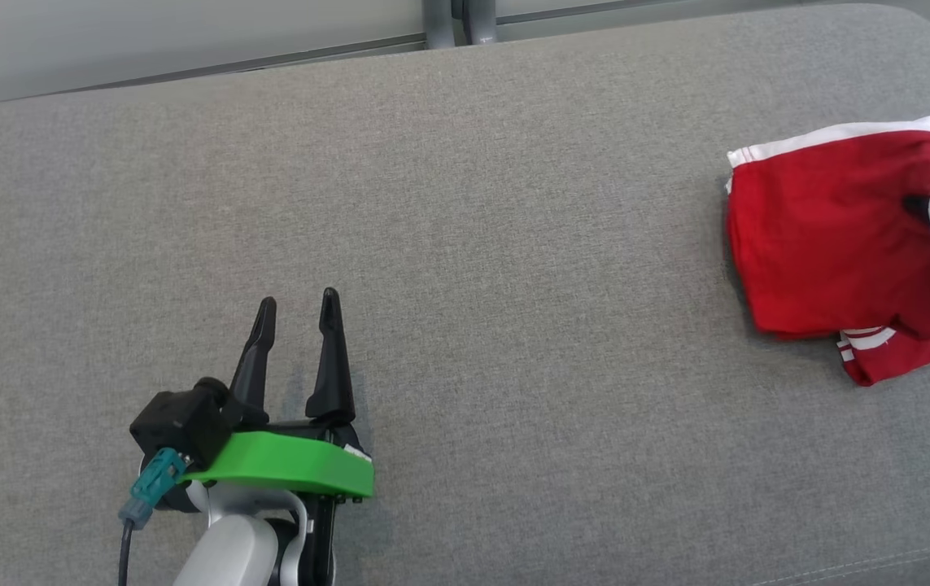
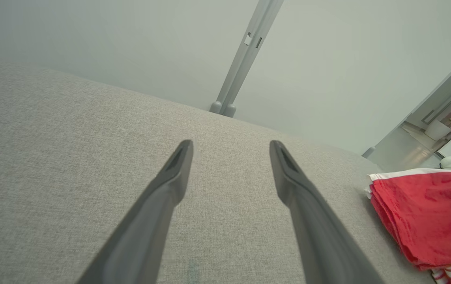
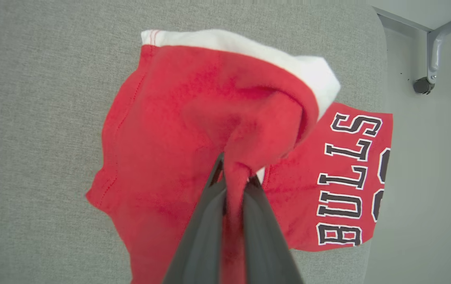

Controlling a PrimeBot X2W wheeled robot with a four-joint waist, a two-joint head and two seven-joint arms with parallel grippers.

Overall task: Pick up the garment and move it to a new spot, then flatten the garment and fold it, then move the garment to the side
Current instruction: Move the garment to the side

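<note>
On cushion (image 1: 465, 244): one garment (image 3: 162, 118) | right gripper (image 3: 235, 175) pinching it | left gripper (image 1: 299, 299) spread

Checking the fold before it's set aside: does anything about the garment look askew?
Yes. The red garment is folded unevenly: a lettered flap sticks out past the fold near the edge of the grey cushion, and the right gripper bunches fabric upward.

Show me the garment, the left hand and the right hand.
garment (image 1: 823, 236), head view, red top layer.
left hand (image 1: 299, 295), head view, between its open fingertips.
right hand (image 3: 235, 169), right wrist view, between fingertips gripping the garment.
</note>
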